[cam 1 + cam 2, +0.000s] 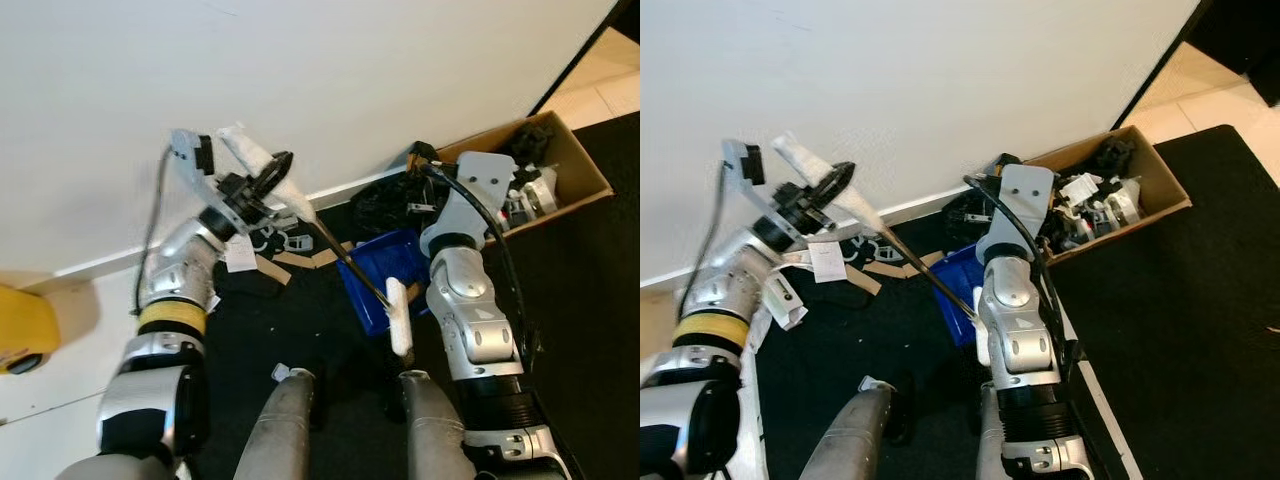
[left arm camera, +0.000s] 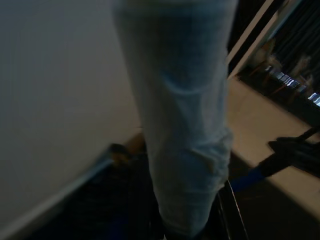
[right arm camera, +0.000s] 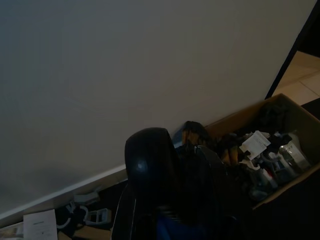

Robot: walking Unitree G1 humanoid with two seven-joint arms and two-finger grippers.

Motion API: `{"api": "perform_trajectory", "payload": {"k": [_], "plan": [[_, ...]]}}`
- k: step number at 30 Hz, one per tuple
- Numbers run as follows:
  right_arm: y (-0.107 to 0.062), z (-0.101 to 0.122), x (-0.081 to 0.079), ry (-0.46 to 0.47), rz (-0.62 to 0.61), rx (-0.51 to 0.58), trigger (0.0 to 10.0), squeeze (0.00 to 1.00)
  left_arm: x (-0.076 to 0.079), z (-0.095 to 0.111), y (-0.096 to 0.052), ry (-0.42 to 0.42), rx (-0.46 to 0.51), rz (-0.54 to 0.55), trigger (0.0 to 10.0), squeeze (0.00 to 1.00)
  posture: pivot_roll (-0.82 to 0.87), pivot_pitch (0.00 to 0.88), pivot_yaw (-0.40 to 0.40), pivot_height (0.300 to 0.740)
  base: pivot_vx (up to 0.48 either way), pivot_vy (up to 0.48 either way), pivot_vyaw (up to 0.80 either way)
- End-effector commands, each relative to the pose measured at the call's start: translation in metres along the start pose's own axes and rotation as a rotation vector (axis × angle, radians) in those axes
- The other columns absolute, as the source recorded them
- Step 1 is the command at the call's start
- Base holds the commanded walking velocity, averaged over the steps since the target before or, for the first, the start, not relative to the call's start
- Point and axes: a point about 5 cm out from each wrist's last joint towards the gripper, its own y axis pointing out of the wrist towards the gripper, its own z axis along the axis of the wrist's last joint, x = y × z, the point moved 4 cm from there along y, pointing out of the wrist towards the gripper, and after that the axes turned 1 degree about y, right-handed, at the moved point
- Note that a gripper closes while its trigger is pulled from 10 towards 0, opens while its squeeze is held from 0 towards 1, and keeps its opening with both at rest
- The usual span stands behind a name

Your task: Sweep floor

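Note:
My left gripper [image 1: 262, 188] is raised near the white wall and shut on the white-wrapped upper end of a long handle [image 1: 255, 160]. From there a thin black rod [image 1: 345, 258] slants down across a blue dustpan [image 1: 385, 272] lying on the dark floor by the baseboard. The rod ends at a white padded piece [image 1: 400, 320] beside my right arm. Up close in the left wrist view, the white wrapping [image 2: 180, 125] is pale and creased. My right gripper [image 1: 432, 172] is lifted above the dustpan, facing the wall. A black rounded shape [image 3: 150, 170] sits in front of its camera.
An open cardboard box [image 1: 585, 170] full of odds and ends stands at the right against the wall. Cardboard scraps [image 1: 300, 258], white plastic clips [image 1: 285, 240], a paper tag [image 1: 240, 255] and a black heap [image 1: 385, 205] lie along the baseboard. A yellow object [image 1: 25, 330] sits far left.

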Motion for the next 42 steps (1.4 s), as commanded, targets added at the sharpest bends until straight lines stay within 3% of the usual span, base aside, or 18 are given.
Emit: {"api": "perform_trajectory", "payload": {"k": [1,10,15,17,19,25,27,30,31,32,34,42], "plan": [[-0.008,-0.045,-0.003,0.027,0.009,-0.181,10.0,0.0,-0.008,0.008,-0.01,0.112,-0.019,0.022,10.0,0.0,0.17,0.432,0.017,0.74,0.0,0.0,0.0],[-0.008,-0.044,0.002,0.015,0.004,-0.175,10.0,0.0,-0.005,-0.007,0.003,0.283,-0.109,0.052,10.0,0.0,0.14,0.433,0.019,0.74,0.0,0.0,0.0],[-0.009,-0.046,0.007,0.007,-0.011,-0.177,10.0,0.0,0.015,-0.041,0.009,0.362,-0.22,-0.027,10.0,0.0,0.12,0.439,0.022,0.74,0.0,0.0,0.0],[-0.009,-0.046,0.007,0.007,-0.011,-0.177,10.0,0.0,0.015,-0.041,0.009,0.362,-0.22,-0.027,10.0,0.0,0.12,0.439,0.022,0.74,0.0,0.0,0.0],[-0.011,-0.04,0.007,0.005,-0.018,-0.162,10.0,0.0,0.023,-0.06,0.011,0.265,-0.258,-0.028,10.0,0.0,0.06,0.468,0.034,0.74,0.0,0.0,0.0],[-0.015,-0.038,0.013,-0.001,-0.037,-0.16,10.0,0.0,0.018,-0.062,0.014,0.171,-0.243,0.042,10.0,0.0,0.04,0.48,0.043,0.74,0.0,0.0,0.0],[-0.019,-0.041,0.018,-0.006,-0.05,-0.165,10.0,0.0,0.017,-0.066,0.016,0.02,-0.205,0.097,10.0,0.0,0.04,0.476,0.045,0.74,0.0,0.0,0.0],[-0.019,-0.041,0.019,-0.006,-0.051,-0.167,10.0,0.0,0.022,-0.07,0.02,-0.098,-0.174,0.092,10.0,0.0,0.04,0.473,0.046,0.74,0.0,0.0,0.0],[-0.019,-0.041,0.019,-0.006,-0.051,-0.167,10.0,0.0,0.022,-0.07,0.02,-0.098,-0.174,0.092,10.0,0.0,0.04,0.473,0.046,0.74,0.0,0.0,0.0],[-0.018,-0.041,0.019,-0.005,-0.051,-0.166,10.0,0.0,0.027,-0.069,0.024,-0.191,-0.137,0.084,10.0,0.0,0.05,0.467,0.044,0.74,0.0,0.0,0.0],[-0.016,-0.04,0.017,-0.004,-0.049,-0.165,10.0,0.0,0.029,-0.068,0.026,-0.249,-0.11,0.075,10.0,0.0,0.05,0.465,0.043,0.74,0.0,0.0,0.0],[-0.014,-0.038,0.012,0.006,-0.038,-0.162,10.0,0.0,0.021,-0.054,0.027,-0.286,-0.056,0.07,10.0,0.0,0.07,0.455,0.04,0.74,0.0,0.0,0.0]]}}
